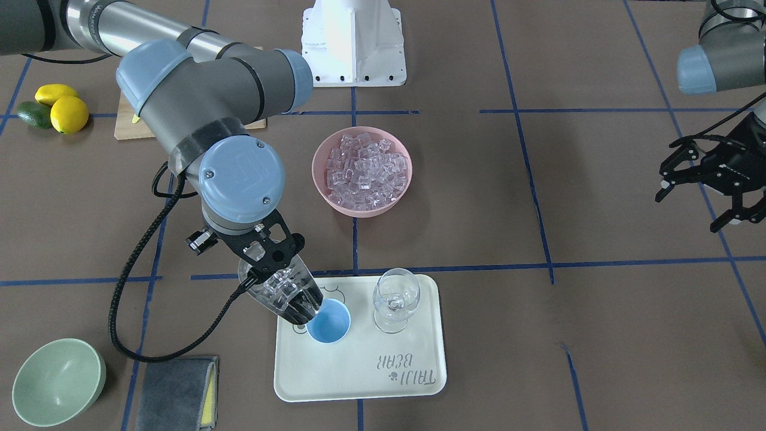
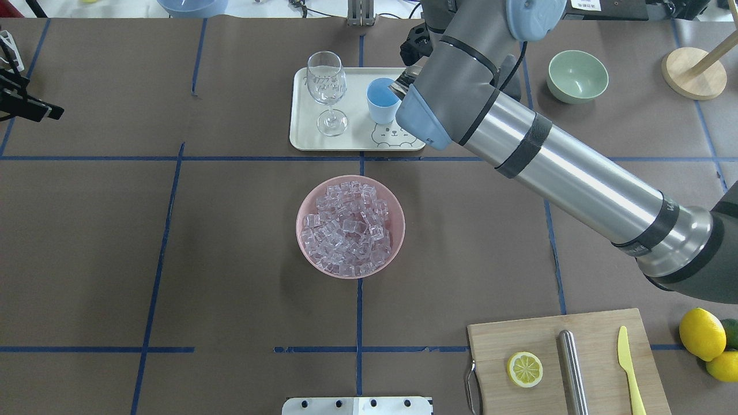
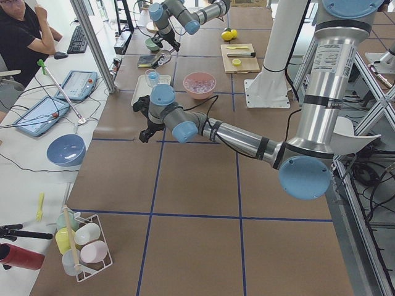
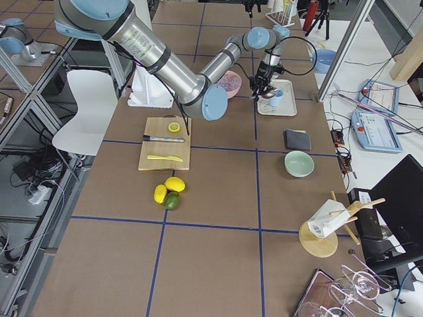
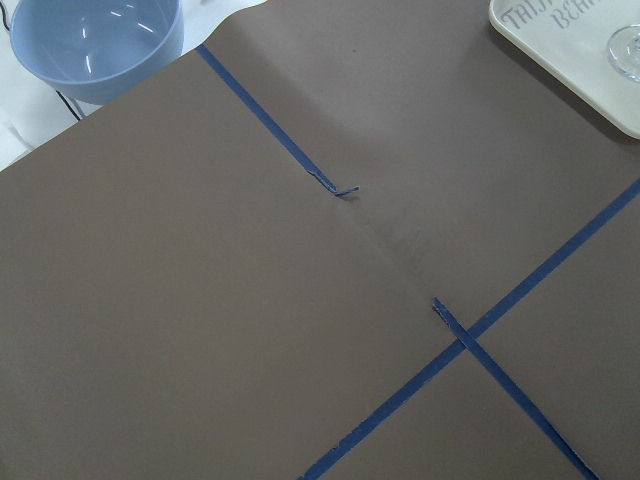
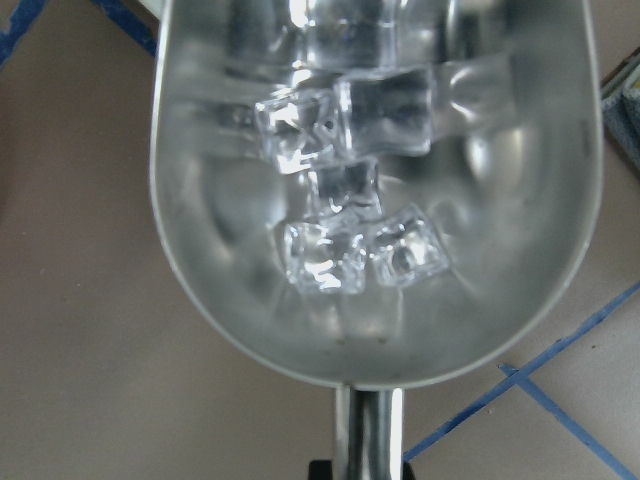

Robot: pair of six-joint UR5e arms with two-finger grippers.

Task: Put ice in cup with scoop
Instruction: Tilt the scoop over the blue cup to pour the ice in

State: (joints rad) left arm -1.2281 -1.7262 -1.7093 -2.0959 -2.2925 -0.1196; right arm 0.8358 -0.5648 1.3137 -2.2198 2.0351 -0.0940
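My right gripper [image 1: 264,262] is shut on the handle of the steel scoop [image 1: 281,293]. The scoop holds several clear ice cubes [image 6: 350,220], and its handle [image 6: 368,430] shows at the bottom of the right wrist view. Its front lip tilts down at the rim of the light-blue cup [image 1: 329,323], which stands on the white tray [image 1: 359,371]. In the overhead view the cup [image 2: 382,101] shows only blue inside. A pink bowl [image 1: 359,211] full of ice [image 1: 365,170] sits mid-table. My left gripper [image 1: 688,209] is open and empty, far off to the side.
A clear wine glass [image 1: 395,299] stands on the tray beside the cup. A pale green bowl [image 1: 57,383] and a grey cloth [image 1: 176,392] lie near my right arm. A cutting board [image 2: 599,331] with a lemon slice, steel cylinder and yellow knife, and lemons [image 1: 60,108], sit by my base.
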